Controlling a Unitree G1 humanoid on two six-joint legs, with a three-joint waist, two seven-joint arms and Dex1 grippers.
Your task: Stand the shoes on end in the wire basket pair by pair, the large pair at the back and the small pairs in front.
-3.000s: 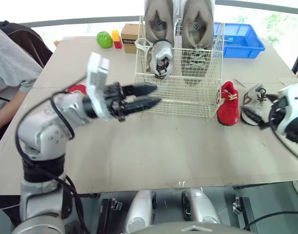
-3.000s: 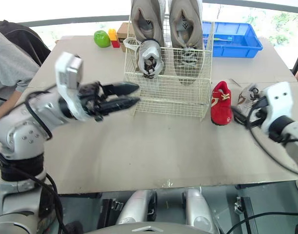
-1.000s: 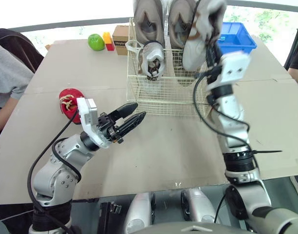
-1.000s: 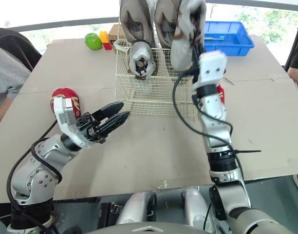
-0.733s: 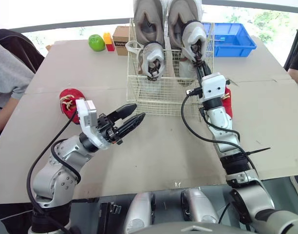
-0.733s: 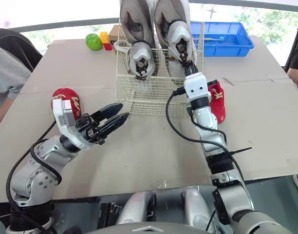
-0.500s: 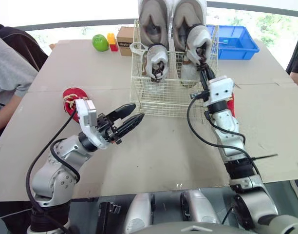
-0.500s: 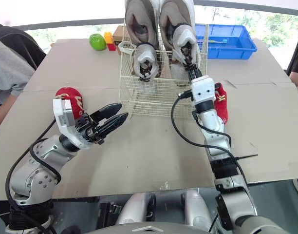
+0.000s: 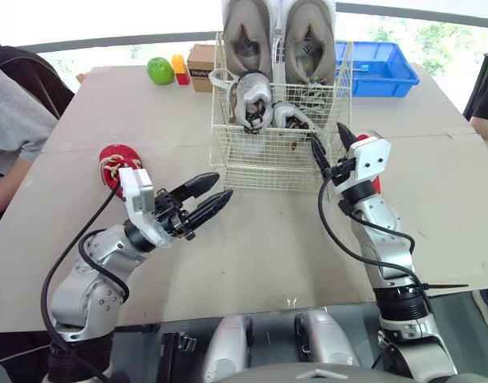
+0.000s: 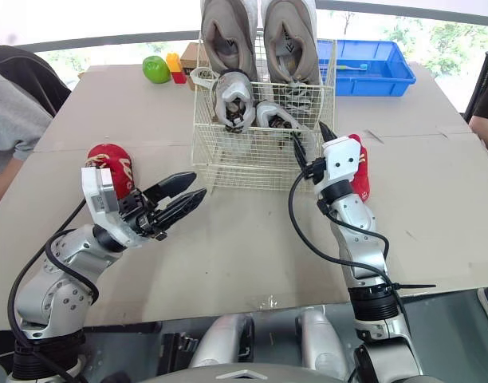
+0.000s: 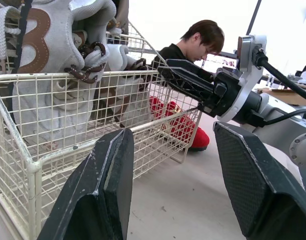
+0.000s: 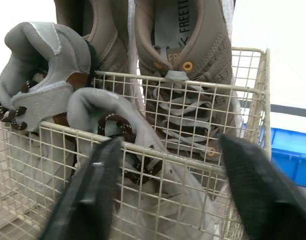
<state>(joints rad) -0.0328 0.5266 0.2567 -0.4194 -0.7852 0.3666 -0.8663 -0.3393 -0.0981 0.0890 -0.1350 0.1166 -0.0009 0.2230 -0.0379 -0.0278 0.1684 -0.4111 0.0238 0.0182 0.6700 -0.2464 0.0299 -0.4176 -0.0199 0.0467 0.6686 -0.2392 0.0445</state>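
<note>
A table [image 9: 252, 239] is bearing a basket [image 9: 268, 163] at its far middle. The large pair [image 9: 248, 36] is being kept on end along the basket's back. Two grey shoes are being held in front of it: one [image 9: 253, 100] standing on end at the left, the other [image 9: 290, 120] leaning tilted at the right. The left gripper [image 9: 220, 186] is being held half open and empty over the table, before the basket's left front corner. The right gripper [image 9: 326, 136] is being held with jaws spread, empty, at the basket's right front corner, near the tilted shoe. One red shoe [image 9: 112, 163] is lying well left of the basket; another [image 10: 360, 182] is lying just beside its right side, behind the right gripper. An apple [image 9: 159, 69] is lying far left.
</note>
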